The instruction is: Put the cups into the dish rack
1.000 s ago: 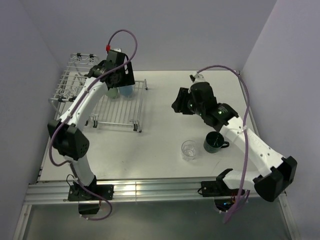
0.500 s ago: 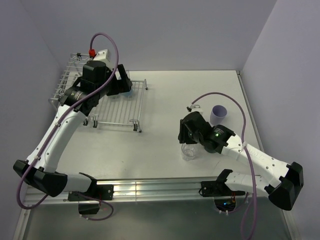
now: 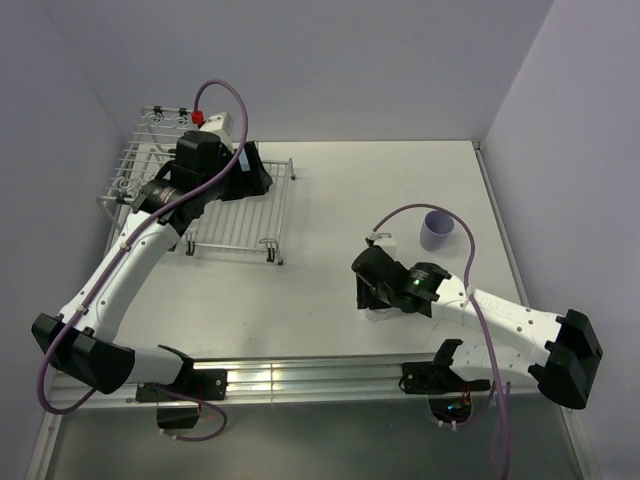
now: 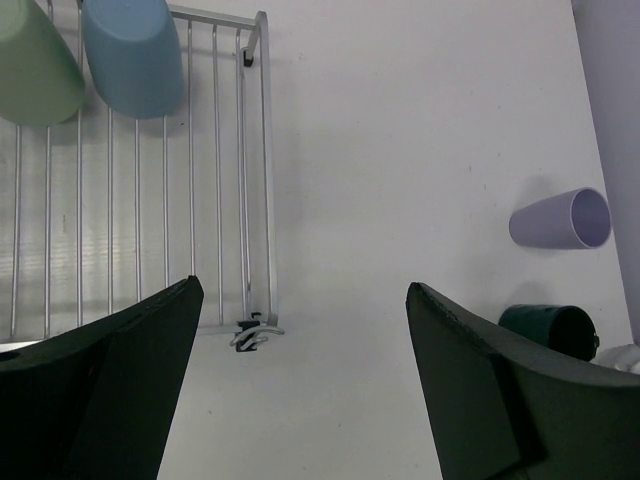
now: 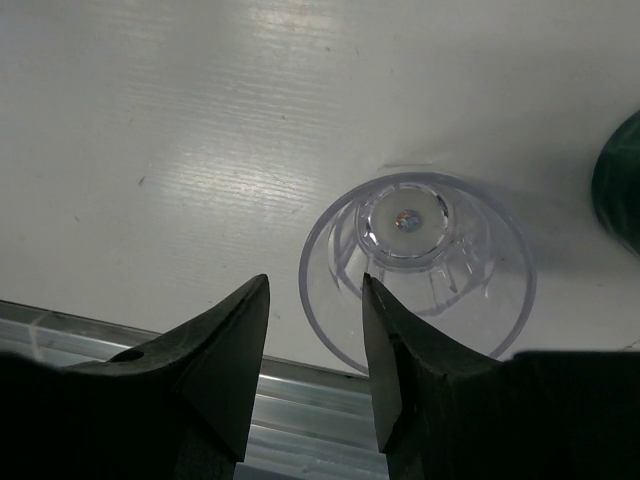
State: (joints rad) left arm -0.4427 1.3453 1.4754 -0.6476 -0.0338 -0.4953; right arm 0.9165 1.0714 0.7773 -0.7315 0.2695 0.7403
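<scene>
In the right wrist view a clear glass (image 5: 420,255) stands upright on the table. My right gripper (image 5: 315,282) is open astride its near rim, one finger outside and one over the inside. The dark green mug (image 5: 625,180) shows at that view's right edge. A pale green cup (image 4: 35,60) and a light blue cup (image 4: 130,55) rest on the dish rack (image 4: 265,150). The lavender cup (image 3: 436,230) stands at the right of the table. My left gripper (image 4: 303,290) hangs open and empty above the rack's right edge (image 3: 275,215). In the top view my right gripper (image 3: 372,292) hides most of the glass.
The lavender cup (image 4: 560,218) and the mug (image 4: 550,330) sit close together, just beyond the glass. An aluminium rail (image 3: 300,378) runs along the table's near edge, right in front of the glass. Purple walls close in the back and both sides.
My right arm swung from the back middle of the table down to the glass and lowered its fingers over the rim. My left gripper drew back from the blue cup and rose.
</scene>
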